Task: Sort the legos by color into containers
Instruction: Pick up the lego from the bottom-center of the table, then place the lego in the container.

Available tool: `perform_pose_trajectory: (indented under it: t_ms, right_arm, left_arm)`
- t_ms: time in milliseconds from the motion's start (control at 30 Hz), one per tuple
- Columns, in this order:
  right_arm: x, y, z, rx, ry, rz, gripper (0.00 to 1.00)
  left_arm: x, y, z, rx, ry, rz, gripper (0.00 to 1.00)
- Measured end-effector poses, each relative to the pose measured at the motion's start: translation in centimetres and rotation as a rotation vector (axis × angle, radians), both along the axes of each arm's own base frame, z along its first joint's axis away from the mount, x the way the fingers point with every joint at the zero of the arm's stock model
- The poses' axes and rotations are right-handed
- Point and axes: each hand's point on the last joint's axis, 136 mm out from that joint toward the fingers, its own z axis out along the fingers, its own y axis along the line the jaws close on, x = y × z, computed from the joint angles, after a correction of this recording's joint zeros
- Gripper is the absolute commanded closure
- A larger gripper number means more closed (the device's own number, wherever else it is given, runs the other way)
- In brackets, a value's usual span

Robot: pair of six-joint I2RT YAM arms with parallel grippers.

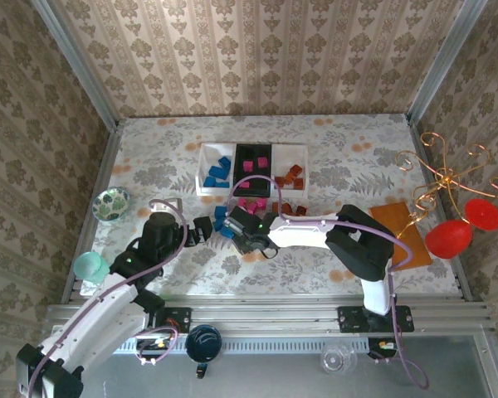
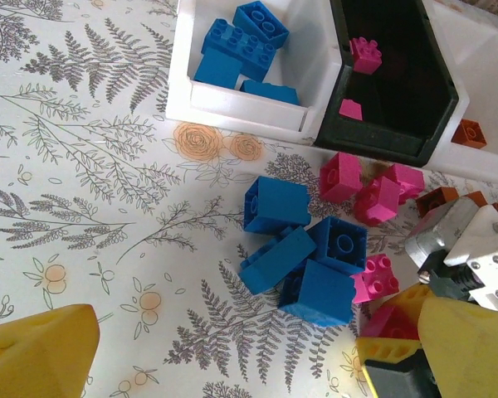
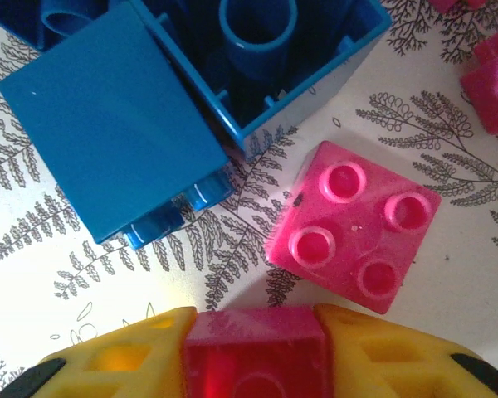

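One pink lego [image 3: 254, 336] at the middle of the desk [image 1: 357, 170] is being pinched by the right tool [image 3: 254, 369], presumably bound for the black container [image 2: 373, 145] near the far edge, while the left tool [image 2: 249, 365] is hovering spread.

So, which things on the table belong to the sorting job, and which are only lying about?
For the job: blue bricks, pink bricks, brown bricks; one pink brick held in the right jaws; white tray with blue bricks, black tray, second white tray.
Lying about: green bowl, teal cup, orange board, red balls.
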Motion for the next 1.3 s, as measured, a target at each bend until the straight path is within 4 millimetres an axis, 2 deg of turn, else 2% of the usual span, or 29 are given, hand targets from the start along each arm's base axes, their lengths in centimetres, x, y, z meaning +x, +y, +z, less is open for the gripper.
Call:
perform_pose_trajectory:
  t_ms: [167,233,300,400,533,600,667,733,833,867,933,1000,1133,1233,1300]
  right_arm:
    - [-1.3,-0.5,1.1,0.042,0.022,0.016,0.7]
    - [-1.6,-1.0,2.9,0.075,0.007,0.018,0.7]
    - [-1.2,-1.0,5.5,0.136,-0.022,0.012,0.71]
    - [1.4,-1.7,9.7,0.224,-0.083,-0.039,0.71]
    - [8.0,-2.4,14.2,0.296,-0.173,-0.149,0.71]
    - [11.5,-2.3,15.2,0.311,-0.207,-0.193,0.71]
    - [14.5,-2.3,15.2,0.305,-0.231,-0.233,0.71]
    - [17.1,-2.2,14.3,0.277,-0.242,-0.267,0.71]
    - [19.7,-2.5,12.3,0.22,-0.241,-0.309,0.68]
    - [20.2,-2.7,11.8,0.201,-0.238,-0.321,0.62]
    - [21.2,-3.2,11.2,0.171,-0.237,-0.346,0.35]
    - [22.0,-3.6,11.2,0.153,-0.238,-0.364,0.26]
    - [22.8,-4.1,12.4,0.15,-0.261,-0.379,0.25]
    - [22.1,-4.9,12.7,0.151,-0.261,-0.383,0.25]
    - [20.9,-5.7,12.6,0.145,-0.249,-0.384,0.25]
  left_arm:
    - [0.0,-0.1,0.0,-0.002,0.002,-0.004,0.0]
    - [-0.1,-0.1,-0.1,-0.004,0.004,-0.007,0.0]
    - [-0.1,-0.2,-0.3,-0.005,0.009,-0.012,0.0]
    - [-0.1,-0.2,-0.8,-0.001,0.024,-0.014,0.0]
    - [-0.1,-0.6,-1.3,0.001,0.047,-0.027,0.0]
    - [-0.1,-0.8,-1.5,0.001,0.055,-0.035,0.0]
    - [0.0,-1.0,-1.9,0.002,0.07,-0.044,0.02]
    - [-0.1,-1.3,-2.6,0.01,0.096,-0.057,0.03]
    - [-0.2,-1.7,-3.6,0.019,0.137,-0.08,0.05]
    - [-0.3,-1.8,-3.9,0.021,0.149,-0.087,0.05]
    - [-0.3,-2.2,-4.5,0.021,0.17,-0.104,0.05]
    - [-0.3,-2.6,-5.0,0.023,0.19,-0.12,0.07]
    - [-0.3,-3.2,-6.3,0.043,0.237,-0.151,0.16]
    - [-0.4,-4.1,-7.0,0.068,0.253,-0.184,0.23]
    - [-0.4,-4.9,-7.1,0.088,0.258,-0.219,0.19]
